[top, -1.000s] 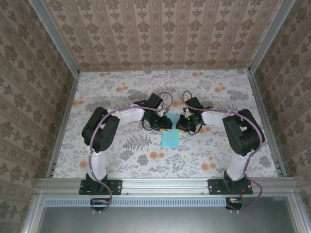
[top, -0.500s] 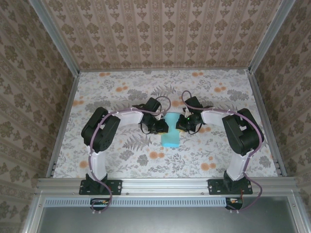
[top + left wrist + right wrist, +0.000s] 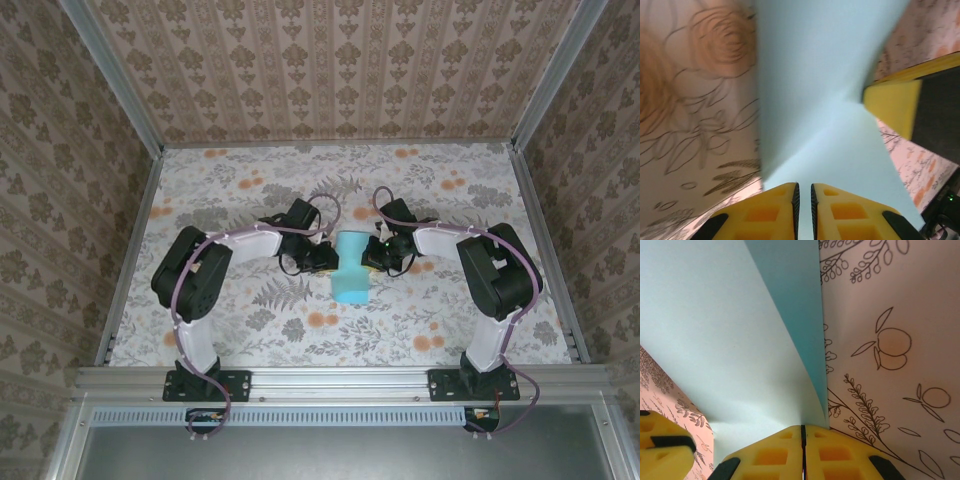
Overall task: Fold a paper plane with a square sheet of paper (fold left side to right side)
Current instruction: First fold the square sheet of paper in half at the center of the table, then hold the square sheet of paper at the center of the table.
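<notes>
My left gripper (image 3: 803, 186) is at the left edge of the thin light-blue square sheet of paper (image 3: 351, 275), jaws almost touching. My right gripper (image 3: 802, 428), pressed together, nips its right edge. The sheet sits mid-way on the flowered table (image 3: 250, 200), directly between both claws, its long axis running away from me.

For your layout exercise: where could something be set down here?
Free: on the table, the strip along the back wall; strip between blue sheet and front rail. Crowded: centre, where left end effector and right end effector are at the sheet.
</notes>
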Controlling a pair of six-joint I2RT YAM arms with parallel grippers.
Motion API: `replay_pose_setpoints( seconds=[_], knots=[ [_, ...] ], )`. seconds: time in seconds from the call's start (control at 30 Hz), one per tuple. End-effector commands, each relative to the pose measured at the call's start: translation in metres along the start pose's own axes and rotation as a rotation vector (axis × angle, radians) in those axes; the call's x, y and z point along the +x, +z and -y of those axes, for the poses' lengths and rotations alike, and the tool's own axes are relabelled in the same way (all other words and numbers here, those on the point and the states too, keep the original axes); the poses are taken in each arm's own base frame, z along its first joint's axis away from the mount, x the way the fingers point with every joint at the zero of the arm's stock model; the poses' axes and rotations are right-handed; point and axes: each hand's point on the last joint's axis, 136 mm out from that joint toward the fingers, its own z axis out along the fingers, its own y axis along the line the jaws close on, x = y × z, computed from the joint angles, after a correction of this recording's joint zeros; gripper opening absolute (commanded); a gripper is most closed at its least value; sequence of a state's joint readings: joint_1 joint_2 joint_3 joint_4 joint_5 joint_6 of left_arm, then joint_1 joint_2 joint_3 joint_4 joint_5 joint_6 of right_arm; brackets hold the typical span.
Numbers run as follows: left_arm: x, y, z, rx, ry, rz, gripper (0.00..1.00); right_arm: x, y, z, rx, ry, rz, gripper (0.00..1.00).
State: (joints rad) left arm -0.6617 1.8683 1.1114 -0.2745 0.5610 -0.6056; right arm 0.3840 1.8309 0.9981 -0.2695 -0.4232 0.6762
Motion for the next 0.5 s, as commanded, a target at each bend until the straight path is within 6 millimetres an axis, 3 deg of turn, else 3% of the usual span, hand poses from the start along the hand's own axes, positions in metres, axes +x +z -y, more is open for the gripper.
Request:
replay_pose_setpoints(
  seconds=[0.0,0.23,0.47],
  knots=[
    [-0.006,0.005,0.022,0.06,0.055,0.002,0.18,0.015,0.012,0.029,0.11,0.029,-0.055,0.09],
    [0.002,0.031,0.006,-0.006,0.032,-0.043,0.2,0.015,0.012,0.024,0.089,0.02,-0.055,0.09],
    [0.017,0.035,-0.011,-0.067,0.003,-0.077,0.19,0.001,0.0,-0.002,-0.021,-0.026,0.012,0.09]
  ],
)
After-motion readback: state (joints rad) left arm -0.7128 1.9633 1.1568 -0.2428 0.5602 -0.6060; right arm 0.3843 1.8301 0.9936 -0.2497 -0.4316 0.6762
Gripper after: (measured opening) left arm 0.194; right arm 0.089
